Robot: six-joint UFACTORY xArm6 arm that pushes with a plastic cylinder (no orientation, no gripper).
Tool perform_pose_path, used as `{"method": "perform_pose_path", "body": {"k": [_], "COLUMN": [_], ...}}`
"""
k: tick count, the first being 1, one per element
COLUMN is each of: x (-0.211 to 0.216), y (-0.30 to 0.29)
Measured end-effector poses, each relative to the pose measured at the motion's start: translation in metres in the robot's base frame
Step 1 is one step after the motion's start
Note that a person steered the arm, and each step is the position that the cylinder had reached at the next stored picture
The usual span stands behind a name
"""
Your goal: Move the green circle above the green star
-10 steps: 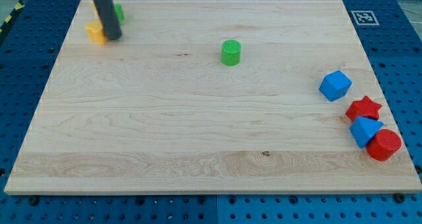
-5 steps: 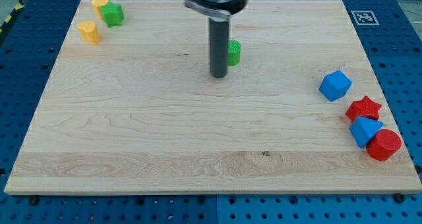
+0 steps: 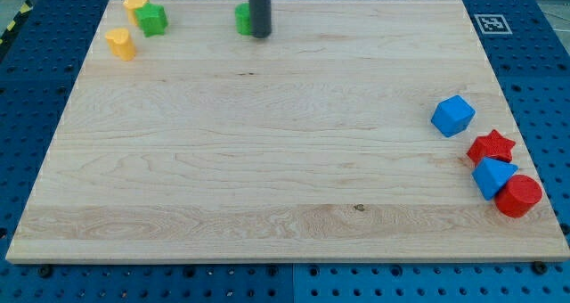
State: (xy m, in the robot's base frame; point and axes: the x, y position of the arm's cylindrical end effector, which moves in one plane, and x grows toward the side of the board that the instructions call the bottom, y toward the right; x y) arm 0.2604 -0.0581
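My tip (image 3: 259, 34) touches the right side of the green circle (image 3: 242, 18), near the top edge of the worktop (image 3: 267, 178). The green star (image 3: 152, 19) lies well apart to the left. No claw is visible.

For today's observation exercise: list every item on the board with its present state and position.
My tip: down, touching green circle's right side.
Green circle: top edge, partly hidden.
Green star: top left, beside yellow blocks.
Blue cube: right, alone.
Red star, blue block, red cylinder: clustered.
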Motion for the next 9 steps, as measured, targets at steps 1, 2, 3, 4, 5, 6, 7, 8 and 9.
{"method": "perform_pose_path", "body": {"k": [1, 2, 3, 4, 5, 6, 7, 8, 9], "x": [0.004, -0.024, -0.031, -0.031, -0.03, 0.003, 0.005, -0.011, -0.019], "y": [0.025, 0.029, -0.01, -0.051, -0.056, -0.033, -0.063, -0.101, -0.118]}}
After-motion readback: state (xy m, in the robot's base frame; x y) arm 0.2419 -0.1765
